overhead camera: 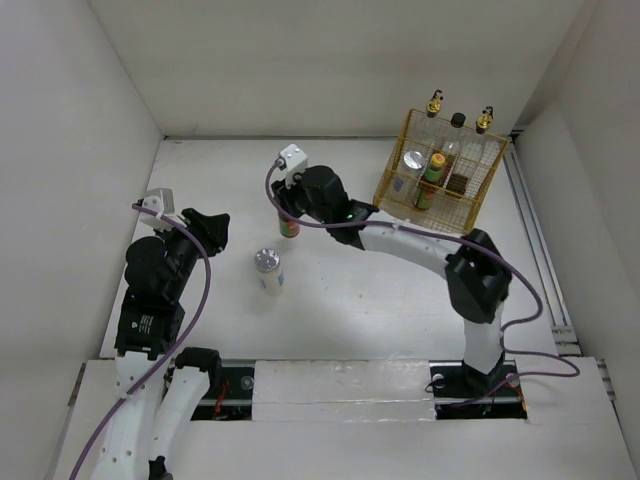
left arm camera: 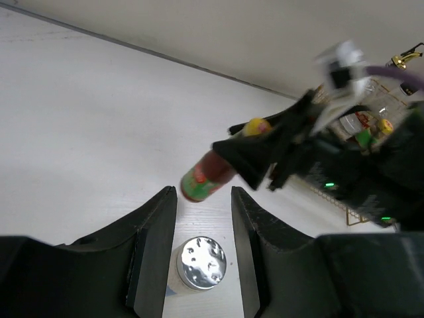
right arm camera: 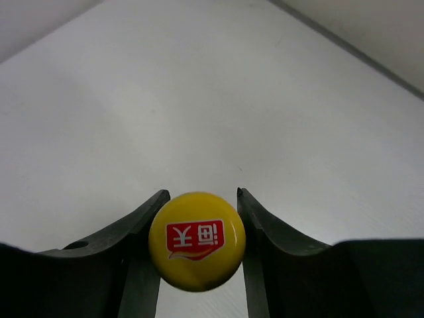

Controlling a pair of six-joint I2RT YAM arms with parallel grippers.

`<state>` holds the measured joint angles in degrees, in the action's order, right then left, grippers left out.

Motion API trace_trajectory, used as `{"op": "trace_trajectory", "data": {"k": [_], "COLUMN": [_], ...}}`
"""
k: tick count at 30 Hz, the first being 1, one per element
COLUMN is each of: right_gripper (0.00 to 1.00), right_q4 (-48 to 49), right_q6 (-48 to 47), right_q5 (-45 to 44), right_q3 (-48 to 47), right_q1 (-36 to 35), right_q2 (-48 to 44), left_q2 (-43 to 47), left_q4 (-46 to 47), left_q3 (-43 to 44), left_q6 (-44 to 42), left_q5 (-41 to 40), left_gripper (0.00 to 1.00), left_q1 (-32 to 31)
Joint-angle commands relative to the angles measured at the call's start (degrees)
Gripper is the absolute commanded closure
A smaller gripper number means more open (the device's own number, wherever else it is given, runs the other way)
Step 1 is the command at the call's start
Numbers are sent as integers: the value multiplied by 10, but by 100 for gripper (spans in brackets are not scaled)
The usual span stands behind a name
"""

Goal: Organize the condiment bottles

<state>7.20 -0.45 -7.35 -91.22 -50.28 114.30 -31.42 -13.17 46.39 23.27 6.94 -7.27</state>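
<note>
Sauce bottle (overhead camera: pixel 290 226) upright; yellow cap (right arm camera: pixel 197 240) uppermost

Glossy yellow plastic bottle cap (right arm camera: pixel 197 248), shiny dimpled metal shaker lid (left arm camera: pixel 201 263), matt white table (overhead camera: pixel 350 290)

white tabletop (overhead camera: pixel 350 320), matte with faint grain. plain white walls (overhead camera: pixel 330 60) enclose it left, far and right. metal rail (overhead camera: pixel 545 270) runs along its right edge. lighting even, shadows soft.
</note>
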Motion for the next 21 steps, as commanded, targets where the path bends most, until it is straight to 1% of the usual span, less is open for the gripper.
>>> {"op": "trace_trajectory", "data": {"k": [1, 2, 4, 5, 9, 10, 11, 13, 14, 17, 21], "right_gripper": [100, 100, 100, 100, 100, 100, 100, 100, 100, 100, 100], "right_q4": [119, 107, 86, 86, 71, 71, 60, 45, 45, 45, 45], "right_q6": [-1, -1, -1, -1, -1, -1, -1, -1, -1, -1, -6], "right_q5": [-13, -13, -18, -18, -18, -6, -6, -13, -13, 14, 21], "right_q3": [14, 42, 72, 106, 178, 185, 185, 191, 191, 198, 198], "right_q1": [26, 32, 54, 64, 123, 138, 166, 191, 214, 251, 294], "right_q2": [-151, -192, -233, -272, -346, -354, -359, -365, -371, -377, -377], "left_q2": [-1, -1, -1, -1, -5, -12, -12, -12, -12, -12, -17], "left_q4": [17, 17, 17, 17, 22, 22, 22, 28, 28, 28, 28], "left_q3": [-4, -4, -4, -4, -4, -4, -4, -4, -4, -4, -4], "left_q6": [0, 0, 0, 0, 0, 0, 0, 0, 0, 0, 0], "left_q5": [10, 10, 10, 15, 22, 28, 28, 28, 28, 23, 23], "left_gripper": [66, 66, 66, 66, 64, 63, 63, 59, 59, 55, 53], "left_q1": [3, 3, 3, 3, 3, 3, 3, 3, 3, 3, 3]}}
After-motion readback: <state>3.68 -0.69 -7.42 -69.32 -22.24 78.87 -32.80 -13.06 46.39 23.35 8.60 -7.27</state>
